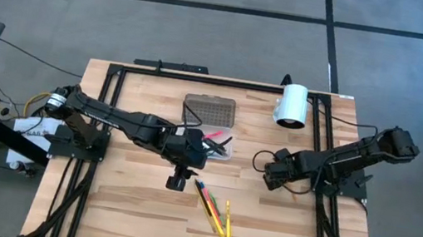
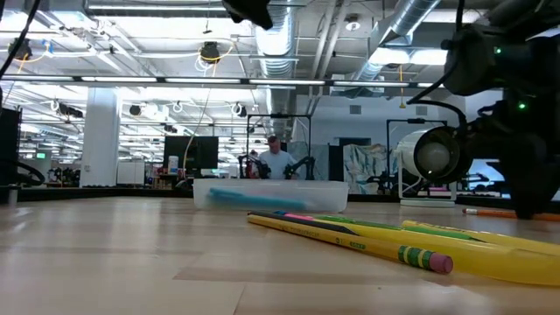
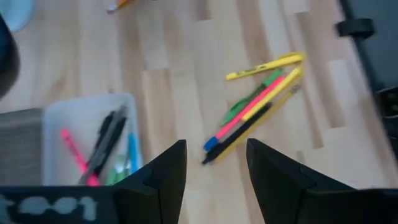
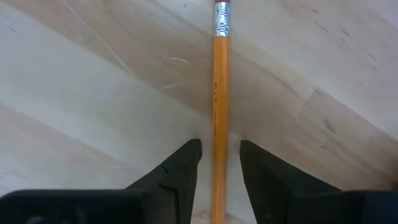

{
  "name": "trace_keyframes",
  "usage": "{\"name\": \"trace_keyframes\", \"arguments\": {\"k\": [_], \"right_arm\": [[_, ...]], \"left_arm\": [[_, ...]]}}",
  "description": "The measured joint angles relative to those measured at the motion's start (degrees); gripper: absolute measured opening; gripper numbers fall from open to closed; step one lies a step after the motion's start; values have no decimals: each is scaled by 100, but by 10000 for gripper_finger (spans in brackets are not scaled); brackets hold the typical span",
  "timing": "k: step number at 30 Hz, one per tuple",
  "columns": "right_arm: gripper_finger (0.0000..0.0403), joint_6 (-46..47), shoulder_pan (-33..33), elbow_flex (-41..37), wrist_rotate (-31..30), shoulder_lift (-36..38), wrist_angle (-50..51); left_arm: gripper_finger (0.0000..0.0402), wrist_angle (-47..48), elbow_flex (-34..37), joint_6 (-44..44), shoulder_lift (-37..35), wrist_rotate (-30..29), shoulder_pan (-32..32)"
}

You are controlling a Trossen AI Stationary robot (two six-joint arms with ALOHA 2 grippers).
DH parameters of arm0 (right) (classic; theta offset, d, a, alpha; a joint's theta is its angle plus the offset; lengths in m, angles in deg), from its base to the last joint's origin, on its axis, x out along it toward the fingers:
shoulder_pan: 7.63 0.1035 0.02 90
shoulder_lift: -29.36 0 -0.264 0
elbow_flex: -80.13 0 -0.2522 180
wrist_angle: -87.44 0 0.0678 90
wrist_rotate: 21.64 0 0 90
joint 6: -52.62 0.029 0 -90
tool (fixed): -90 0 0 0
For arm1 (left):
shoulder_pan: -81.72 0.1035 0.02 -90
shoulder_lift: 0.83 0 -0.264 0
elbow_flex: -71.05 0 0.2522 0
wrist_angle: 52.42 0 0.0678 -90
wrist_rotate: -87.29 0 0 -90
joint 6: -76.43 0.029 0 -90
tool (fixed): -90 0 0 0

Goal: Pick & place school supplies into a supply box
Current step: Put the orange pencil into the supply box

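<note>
The clear supply box (image 1: 218,142) stands on the table at mid-centre and holds pink, black, blue and green supplies (image 3: 99,152). Its dotted grey lid (image 1: 209,109) lies just beyond it. A pile of yellow, pink, green and blue pens and pencils (image 1: 214,211) lies nearer the front edge and also shows in the left wrist view (image 3: 255,106). My left gripper (image 3: 216,165) is open and empty above the table, between the box and the pile (image 1: 178,181). My right gripper (image 4: 219,158) is open and low over the table at the right (image 1: 271,178). Its fingers stand on either side of an orange pencil (image 4: 220,93) that lies flat.
A white cylinder (image 1: 291,105) lies at the back right of the table. Black frame rails (image 1: 103,111) run along the table's left and right sides. Bare wood shows at the front left (image 1: 114,205).
</note>
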Motion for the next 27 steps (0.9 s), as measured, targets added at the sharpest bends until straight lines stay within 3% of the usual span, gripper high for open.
{"name": "trace_keyframes", "arguments": {"k": [12, 27], "right_arm": [[120, 34, 257, -4, 617, 22, 28], [103, 94, 293, -13, 1274, 14, 114]], "left_arm": [[157, 1173, 2, -368, -644, -1300, -162], [157, 2416, 2, -1204, -1265, -2253, -398]]}}
